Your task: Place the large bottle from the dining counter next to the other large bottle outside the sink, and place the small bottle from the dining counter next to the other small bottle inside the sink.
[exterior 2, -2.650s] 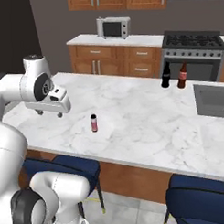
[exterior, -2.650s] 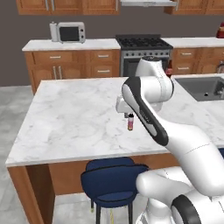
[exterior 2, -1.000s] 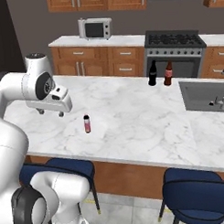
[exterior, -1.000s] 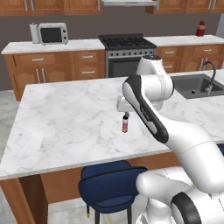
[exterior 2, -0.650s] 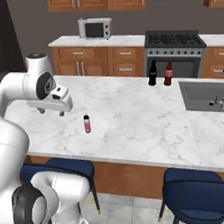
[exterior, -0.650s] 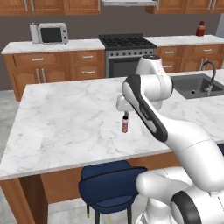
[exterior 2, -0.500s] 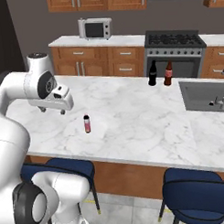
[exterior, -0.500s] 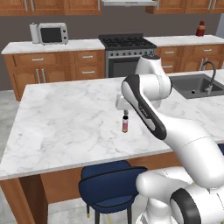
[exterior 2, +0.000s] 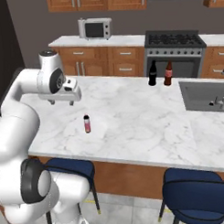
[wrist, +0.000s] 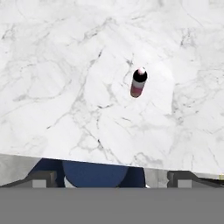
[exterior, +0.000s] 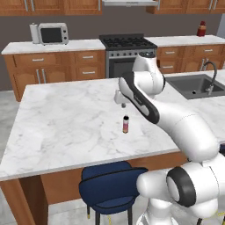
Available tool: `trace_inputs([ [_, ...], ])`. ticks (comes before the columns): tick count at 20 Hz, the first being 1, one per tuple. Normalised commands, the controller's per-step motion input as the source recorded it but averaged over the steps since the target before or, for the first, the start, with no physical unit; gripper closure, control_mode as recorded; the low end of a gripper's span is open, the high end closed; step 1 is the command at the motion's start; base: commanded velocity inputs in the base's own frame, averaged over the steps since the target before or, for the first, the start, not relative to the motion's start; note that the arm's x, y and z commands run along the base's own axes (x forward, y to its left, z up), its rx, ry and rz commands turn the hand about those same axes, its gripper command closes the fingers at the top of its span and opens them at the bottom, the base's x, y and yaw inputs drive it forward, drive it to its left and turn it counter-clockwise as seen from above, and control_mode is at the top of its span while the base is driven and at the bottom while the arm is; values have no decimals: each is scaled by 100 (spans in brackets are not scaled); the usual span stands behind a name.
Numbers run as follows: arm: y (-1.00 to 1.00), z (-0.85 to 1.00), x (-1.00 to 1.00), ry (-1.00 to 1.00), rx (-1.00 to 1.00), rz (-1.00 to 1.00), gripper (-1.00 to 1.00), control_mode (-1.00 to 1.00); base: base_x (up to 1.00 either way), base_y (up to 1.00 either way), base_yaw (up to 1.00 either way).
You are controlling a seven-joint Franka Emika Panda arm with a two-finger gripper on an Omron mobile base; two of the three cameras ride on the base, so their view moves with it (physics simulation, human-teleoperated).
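Observation:
The small bottle [exterior 2: 87, 123], pink-red with a dark cap, stands upright on the marbled dining counter [exterior 2: 132, 127]. My gripper [exterior 2: 62, 102] hovers above the counter, to the left of that bottle and a little nearer me, open and empty. From the left base view the small bottle [exterior: 126, 124] is just below the gripper [exterior: 122, 104]. In the hand view the small bottle [wrist: 138, 83] is seen from above, well ahead of the wide-apart fingertips [wrist: 43, 177]. The black large bottle [exterior 2: 152, 73] and the red-brown other large bottle [exterior 2: 168, 74] stand side by side left of the sink [exterior 2: 202, 97].
A curved tap [exterior 2: 221, 98] rises at the sink's right side. Dark blue stools [exterior 2: 199, 193] [exterior: 107, 184] stand under the counter's near edge. A stove [exterior 2: 175, 40] and a microwave [exterior 2: 96, 28] line the back wall.
The whole scene slid left early on, so the base has turned right. Over the last second the arm and the open gripper have moved; the bottles have kept still.

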Motion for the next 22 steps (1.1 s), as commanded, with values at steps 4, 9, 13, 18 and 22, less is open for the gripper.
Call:
trace_inputs([
  [4,-64,-14,58,11,-4,7,-100,-100,0,0,0],
  [9,-34,-10,9,2,0,1,-100,-100,0,0,0],
  [13,-3,-5,16,2,0,0,-100,-100,0,0,0],
  [18,11,-5,23,2,-4,0,-100,-100,0,0,0],
  [22,10,-19,17,4,-6,-1,-100,-100,0,0,0],
])
